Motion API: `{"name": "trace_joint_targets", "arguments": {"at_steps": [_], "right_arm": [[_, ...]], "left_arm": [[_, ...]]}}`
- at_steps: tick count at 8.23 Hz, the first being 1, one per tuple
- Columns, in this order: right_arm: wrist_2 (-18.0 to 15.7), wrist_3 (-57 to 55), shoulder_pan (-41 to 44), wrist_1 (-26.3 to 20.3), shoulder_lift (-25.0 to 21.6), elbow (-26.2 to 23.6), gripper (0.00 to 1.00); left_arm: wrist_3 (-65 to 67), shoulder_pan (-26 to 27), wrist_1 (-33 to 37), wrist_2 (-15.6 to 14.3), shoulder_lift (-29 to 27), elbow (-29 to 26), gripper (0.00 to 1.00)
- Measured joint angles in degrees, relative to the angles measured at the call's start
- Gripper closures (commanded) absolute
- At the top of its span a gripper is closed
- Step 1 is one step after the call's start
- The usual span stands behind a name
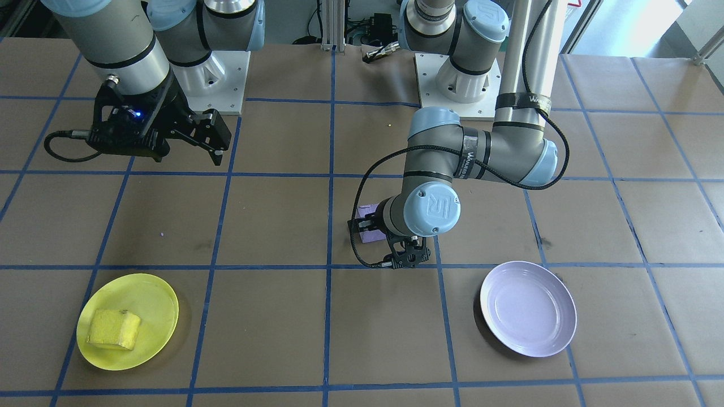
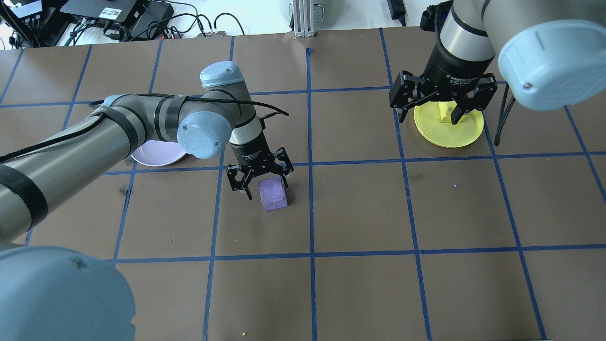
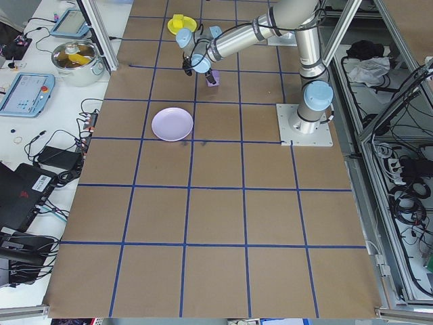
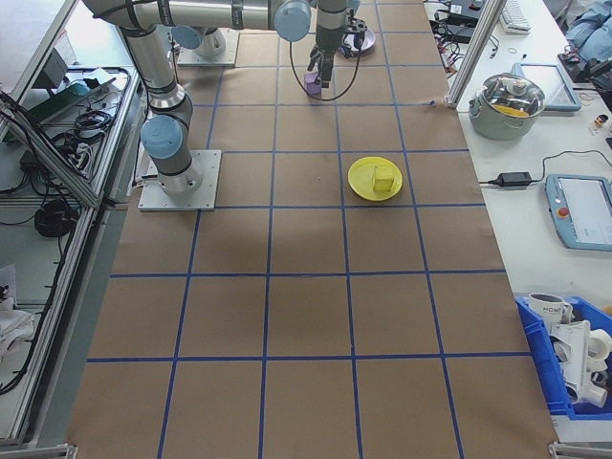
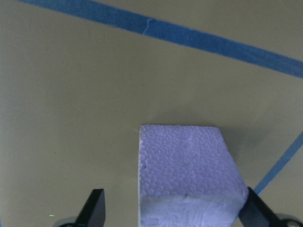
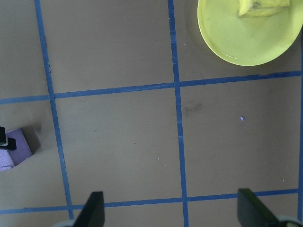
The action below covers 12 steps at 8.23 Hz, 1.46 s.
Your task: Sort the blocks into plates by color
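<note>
One block in plate; other block on table between plates, under left pincer.

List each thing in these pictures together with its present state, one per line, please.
yellow block: lying in the yellow plate.
yellow plate: on the table, holds the yellow block.
purple block: on the table, between the open left fingers, outside any plate.
lavender plate: on the table, empty.
left gripper: open, down around the purple block.
right gripper: open, empty, raised above the table.

A brown table gridded with blue tape, brightly lit.
</note>
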<state>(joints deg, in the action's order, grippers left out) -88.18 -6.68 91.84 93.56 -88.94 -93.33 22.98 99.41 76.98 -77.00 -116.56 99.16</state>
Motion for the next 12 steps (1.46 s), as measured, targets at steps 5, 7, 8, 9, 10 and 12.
{"name": "trace_joint_targets", "arguments": {"at_steps": [5,7,8,9,10,12], "right_arm": [[-0.06,0.0,0.01,-0.01,0.08,-0.03,0.0],[-0.06,0.0,0.06,0.06,0.06,-0.71,0.0],[-0.05,0.0,0.05,0.19,-0.08,-1.14,0.0],[-0.02,0.0,0.04,0.41,-0.19,-1.36,0.0],[0.03,0.0,0.05,0.51,-0.27,-1.49,0.0],[0.45,0.0,0.19,0.53,-0.27,-1.64,0.0]], "left_arm": [[1.61,-0.13,-1.32,-0.07,-0.26,-0.33,1.0],[0.9,-0.7,-0.6,-0.63,1.97,-0.67,1.0],[-1.1,-2.07,-0.36,-2.07,3.55,-1.79,1.0],[-5.02,-4.49,0.41,-3.96,4.77,-3.89,1.0],[-9.5,-7.43,1.2,-5.51,5.41,-6.69,1.0],[-19.5,-13.22,1.95,-10.52,4.95,-11.95,1.0]]}}
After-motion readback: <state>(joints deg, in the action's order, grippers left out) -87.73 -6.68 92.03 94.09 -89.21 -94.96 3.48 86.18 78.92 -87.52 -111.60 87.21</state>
